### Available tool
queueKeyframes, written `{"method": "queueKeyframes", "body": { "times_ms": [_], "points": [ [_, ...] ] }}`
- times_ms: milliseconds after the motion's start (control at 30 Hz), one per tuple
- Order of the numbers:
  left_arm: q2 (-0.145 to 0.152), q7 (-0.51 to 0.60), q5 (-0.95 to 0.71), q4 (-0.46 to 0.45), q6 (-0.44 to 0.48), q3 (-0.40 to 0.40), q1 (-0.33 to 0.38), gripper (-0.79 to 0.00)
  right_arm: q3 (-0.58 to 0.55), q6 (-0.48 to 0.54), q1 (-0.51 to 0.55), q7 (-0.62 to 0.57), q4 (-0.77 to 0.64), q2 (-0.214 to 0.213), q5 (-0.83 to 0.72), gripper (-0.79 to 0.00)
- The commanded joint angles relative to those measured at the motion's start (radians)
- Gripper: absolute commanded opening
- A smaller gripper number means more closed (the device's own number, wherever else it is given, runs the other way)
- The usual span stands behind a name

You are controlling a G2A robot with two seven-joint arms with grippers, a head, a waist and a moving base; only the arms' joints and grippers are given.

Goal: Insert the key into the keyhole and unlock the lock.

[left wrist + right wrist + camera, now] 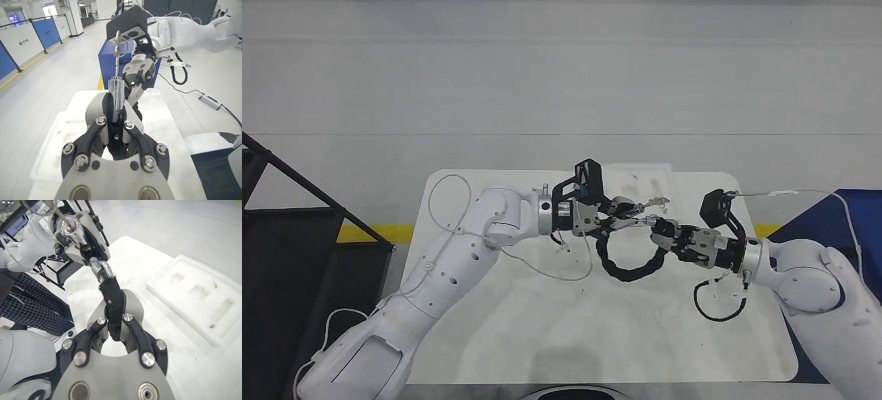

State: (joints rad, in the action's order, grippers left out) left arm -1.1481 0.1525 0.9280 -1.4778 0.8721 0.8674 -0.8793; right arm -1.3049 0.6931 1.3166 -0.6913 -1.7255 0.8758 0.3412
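The lock is a chrome cylinder joined to a black sleeved cable that hangs in a loop above the white table. My left gripper is shut on the cylinder. The key, with its wire ring, sticks out of the cylinder's end. My right gripper is shut on the cable's black sleeve, just behind its metal end piece. That end piece lies right at the dark side hole of the cylinder; whether it sits inside is unclear. Both grippers face each other over mid-table.
A white foam tray with several rectangular pockets lies on the far side of the table. A blue cabinet stands beyond the table's right end. A thin black wire loop hangs under the right arm.
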Motion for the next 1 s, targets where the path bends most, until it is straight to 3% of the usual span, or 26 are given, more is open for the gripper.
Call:
{"method": "queueKeyframes", "body": {
  "times_ms": [0,133,267,500,700,967],
  "points": [
    [0.004,0.003,0.006,0.000,-0.010,0.015,-0.012,-0.785,-0.006,-0.002,0.000,-0.011,0.005,-0.002,0.032,-0.785],
    [0.015,0.046,0.026,0.003,-0.016,0.037,-0.046,-0.785,-0.004,0.004,0.001,-0.064,0.017,-0.008,0.114,-0.785],
    [0.024,0.169,0.043,0.024,-0.017,0.030,-0.073,-0.785,0.015,0.008,-0.009,-0.157,0.026,-0.013,0.185,-0.785],
    [0.036,0.311,0.003,0.034,0.015,0.022,-0.103,-0.785,0.101,-0.026,-0.063,-0.324,0.084,-0.011,0.162,-0.785],
    [0.030,0.380,0.051,0.088,-0.058,-0.002,-0.075,-0.785,0.177,-0.110,-0.134,-0.249,0.163,0.012,0.191,-0.785],
    [-0.024,0.399,0.068,0.228,-0.035,-0.146,0.016,-0.785,0.308,-0.122,-0.228,-0.218,0.291,0.048,0.265,-0.785]
  ]
}}
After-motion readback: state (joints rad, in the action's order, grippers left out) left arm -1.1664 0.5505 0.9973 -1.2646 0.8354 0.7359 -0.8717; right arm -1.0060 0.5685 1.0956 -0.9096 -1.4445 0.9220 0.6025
